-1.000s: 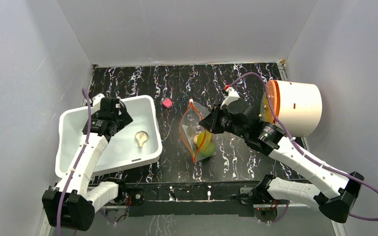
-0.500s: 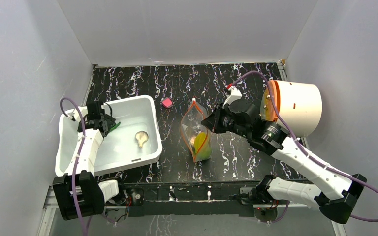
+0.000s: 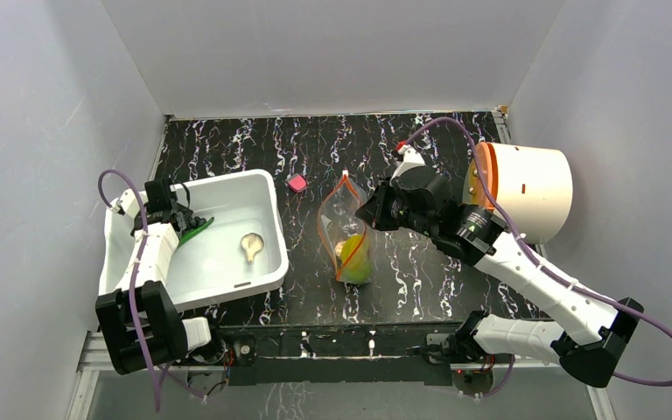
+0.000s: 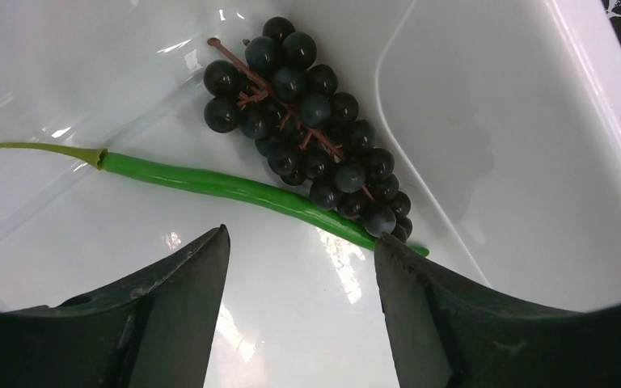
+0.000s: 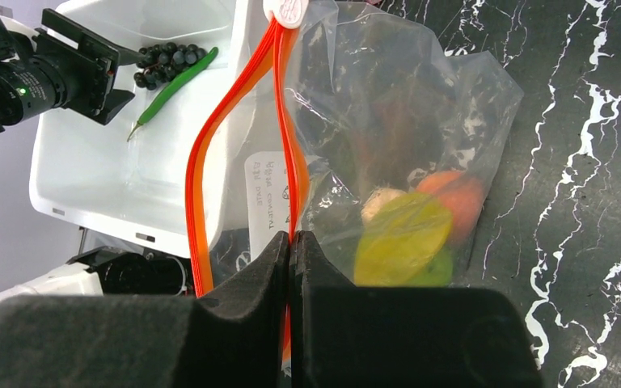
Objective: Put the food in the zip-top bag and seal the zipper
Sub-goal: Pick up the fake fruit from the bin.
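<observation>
The clear zip-top bag (image 3: 350, 238) stands on the black table with its mouth apart. My right gripper (image 5: 291, 238) is shut on one lip of the orange-red zipper (image 5: 289, 162); the other lip (image 5: 200, 170) bows away. An orange ball (image 5: 457, 198), a yellow piece (image 5: 400, 238), a green ball (image 5: 441, 265) and a beige piece (image 5: 378, 200) lie inside the bag. My left gripper (image 4: 301, 242) hangs open over the bin floor, just short of the long green pod (image 4: 226, 182), which lies against dark grapes (image 4: 307, 121). A beige mushroom (image 3: 250, 246) rests in the right part of the bin.
The white bin (image 3: 273, 262) sits left of the bag, its left wall close to my left wrist. A small pink block (image 3: 297, 183) lies behind the bag. A white cylinder with an orange rim (image 3: 529, 188) stands at the right edge.
My left arm swung to the bin's far left end, and its jaws have narrowed. The green pod came into sight. My right gripper shifted slightly, still gripping the bag's lip.
</observation>
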Controlling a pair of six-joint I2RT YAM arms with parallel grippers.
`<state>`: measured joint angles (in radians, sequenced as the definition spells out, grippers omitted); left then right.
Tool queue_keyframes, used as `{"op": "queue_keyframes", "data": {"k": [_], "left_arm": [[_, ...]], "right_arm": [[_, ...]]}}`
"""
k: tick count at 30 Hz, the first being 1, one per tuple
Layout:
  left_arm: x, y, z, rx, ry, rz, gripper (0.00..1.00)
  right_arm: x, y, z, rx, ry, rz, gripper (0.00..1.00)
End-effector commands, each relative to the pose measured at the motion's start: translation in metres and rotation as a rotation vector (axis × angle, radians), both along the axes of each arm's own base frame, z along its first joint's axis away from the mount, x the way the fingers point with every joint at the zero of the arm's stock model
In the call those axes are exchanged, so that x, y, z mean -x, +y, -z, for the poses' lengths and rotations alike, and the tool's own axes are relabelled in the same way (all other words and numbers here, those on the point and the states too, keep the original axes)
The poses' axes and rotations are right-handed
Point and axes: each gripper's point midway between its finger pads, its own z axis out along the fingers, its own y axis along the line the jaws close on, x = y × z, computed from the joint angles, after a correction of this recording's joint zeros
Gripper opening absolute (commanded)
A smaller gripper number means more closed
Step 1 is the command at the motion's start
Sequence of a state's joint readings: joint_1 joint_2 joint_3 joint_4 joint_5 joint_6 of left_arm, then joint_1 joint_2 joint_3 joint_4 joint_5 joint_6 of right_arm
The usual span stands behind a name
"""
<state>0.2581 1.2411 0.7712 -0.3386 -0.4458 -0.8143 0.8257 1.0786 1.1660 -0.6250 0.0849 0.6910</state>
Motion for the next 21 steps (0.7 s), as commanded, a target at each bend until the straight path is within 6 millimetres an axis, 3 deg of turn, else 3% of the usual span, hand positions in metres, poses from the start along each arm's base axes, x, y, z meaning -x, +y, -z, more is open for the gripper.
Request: {"op": "queue_keyframes", "data": {"k": [1,7,21], "left_arm": [[-0.006,0.014,-0.009,-0.063,-0.015,-0.005,0.64],[-0.007,0.021,0.000,-0.069,-0.002,-0.014,0.61],[0.005,0.040,0.021,-0.018,-0.015,-0.220,0.57]], "right_arm": [[-0.009,0.003,-0.034,-0.049,-0.077,0.022,0.00],[-0.012,0.007,-0.032,-0.036,-0.065,0.020,0.00],[-0.020,0.015,-0.031,-0.019,-0.057,0.020,0.00]]}}
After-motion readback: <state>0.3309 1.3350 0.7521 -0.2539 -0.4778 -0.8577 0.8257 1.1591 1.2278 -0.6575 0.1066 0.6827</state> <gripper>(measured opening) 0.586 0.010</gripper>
